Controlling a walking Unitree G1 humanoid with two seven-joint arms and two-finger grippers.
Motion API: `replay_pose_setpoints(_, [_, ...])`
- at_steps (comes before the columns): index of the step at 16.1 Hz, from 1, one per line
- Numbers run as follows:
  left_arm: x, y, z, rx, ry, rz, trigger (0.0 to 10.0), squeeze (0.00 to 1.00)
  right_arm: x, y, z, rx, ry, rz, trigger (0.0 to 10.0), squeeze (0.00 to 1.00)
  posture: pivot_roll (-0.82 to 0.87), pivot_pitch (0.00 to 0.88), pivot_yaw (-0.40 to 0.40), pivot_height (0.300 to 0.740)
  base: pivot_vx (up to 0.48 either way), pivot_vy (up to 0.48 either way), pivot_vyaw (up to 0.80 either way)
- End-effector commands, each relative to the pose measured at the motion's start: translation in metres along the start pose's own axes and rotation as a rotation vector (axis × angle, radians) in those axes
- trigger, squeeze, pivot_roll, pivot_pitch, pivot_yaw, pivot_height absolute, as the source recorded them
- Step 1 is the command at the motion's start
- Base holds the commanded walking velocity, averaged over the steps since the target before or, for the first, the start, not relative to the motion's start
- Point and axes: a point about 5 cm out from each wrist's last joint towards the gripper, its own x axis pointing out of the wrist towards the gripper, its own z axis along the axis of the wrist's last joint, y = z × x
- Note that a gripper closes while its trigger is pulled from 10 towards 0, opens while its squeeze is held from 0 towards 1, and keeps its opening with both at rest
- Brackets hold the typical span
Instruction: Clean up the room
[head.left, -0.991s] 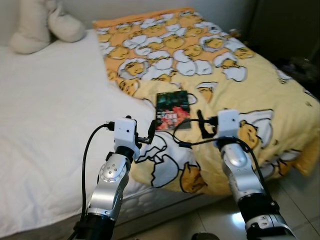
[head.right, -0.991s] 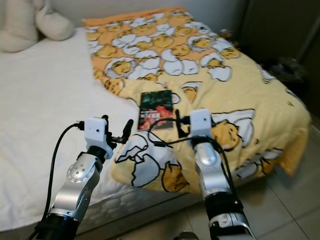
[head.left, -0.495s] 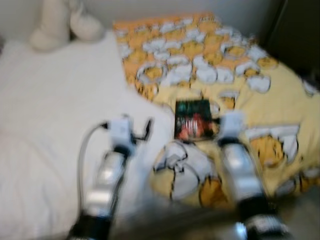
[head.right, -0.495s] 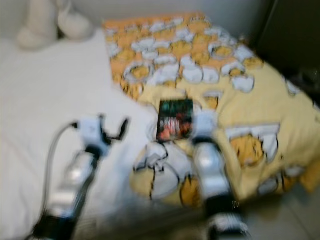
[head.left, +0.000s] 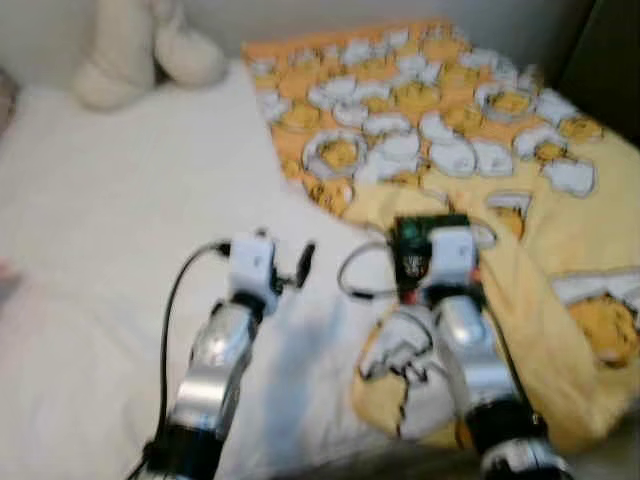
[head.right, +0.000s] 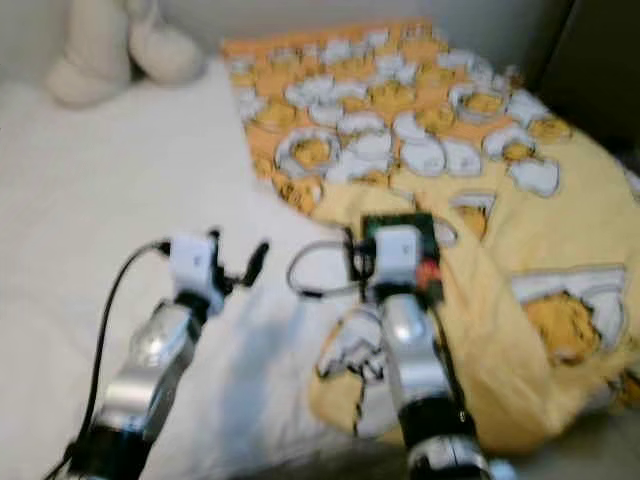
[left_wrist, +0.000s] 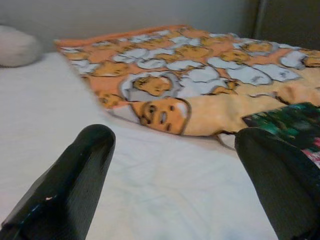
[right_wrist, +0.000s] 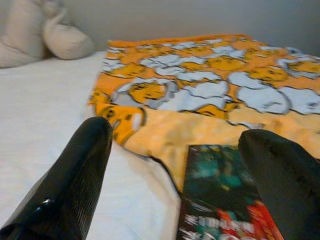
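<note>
A dark book with a green and red cover (head.left: 415, 232) lies flat on the yellow egg-print blanket (head.left: 450, 120), near the blanket's edge. My right gripper (right_wrist: 175, 132) is open just short of the book (right_wrist: 220, 200), well above the blanket, with the cover lying ahead between its two fingers. In the eye views the right wrist hides the book's near part. My left gripper (head.left: 298, 268) is open and empty over the white sheet (head.left: 120, 220), to the left of the book (left_wrist: 290, 120).
A cream plush toy (head.left: 140, 45) sits at the head of the bed, far left. The blanket covers the bed's right half and hangs over its near edge. Dark furniture (head.left: 612, 50) stands at the right beyond the bed.
The whole picture has shifted and blurred, so the camera has moved. The book now sits right at my right wrist, where before it lay between and beyond both arms.
</note>
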Motion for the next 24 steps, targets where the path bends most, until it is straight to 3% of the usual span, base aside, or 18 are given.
replay_pose_setpoints(1, [0.002, -0.01, 0.003, -0.022, -0.015, -0.034, 10.0, 0.0, -0.002, -0.009, -0.002, -0.016, 0.012, -0.019, 10.0, 0.0, -0.17, 0.0, 0.132, 0.74, 0.0, -0.42, 0.0])
replay_pose_setpoints(6, [0.0, -0.01, 0.001, -0.031, -0.004, -0.021, 10.0, 0.0, 0.004, -0.014, -0.009, -0.003, 0.088, -0.038, 10.0, 0.0, -0.16, 0.0, 0.132, 0.74, 0.06, -0.41, 0.0])
replay_pose_setpoints(12, [-0.01, -0.006, -0.001, -0.029, 0.008, 0.0, 10.0, 0.0, 0.023, -0.017, -0.011, 0.001, 0.159, -0.058, 10.0, 0.0, -0.1, 0.0, 0.131, 0.74, 0.0, 0.0, 0.0])
replay_pose_setpoints(17, [-0.041, 0.005, -0.005, -0.002, 0.05, 0.028, 10.0, 0.0, 0.036, -0.006, -0.005, 0.01, 0.17, -0.05, 10.0, 0.0, -0.02, 0.0, 0.139, 0.74, 0.0, 0.0, 0.0])
replay_pose_setpoints(18, [-0.053, 0.008, -0.005, 0.011, 0.066, 0.036, 10.0, 0.0, 0.04, -0.003, -0.001, 0.012, 0.169, -0.05, 10.0, 0.0, 0.02, 0.0, 0.144, 0.74, 0.0, 0.0, 0.0])
replay_pose_setpoints(24, [-0.093, 0.017, 0.0, 0.036, 0.139, 0.069, 10.0, 0.0, 0.048, -0.002, 0.004, 0.013, 0.199, -0.109, 10.0, 0.0, 0.11, 0.104, 0.174, 0.74, 0.0, 0.0, 0.0])
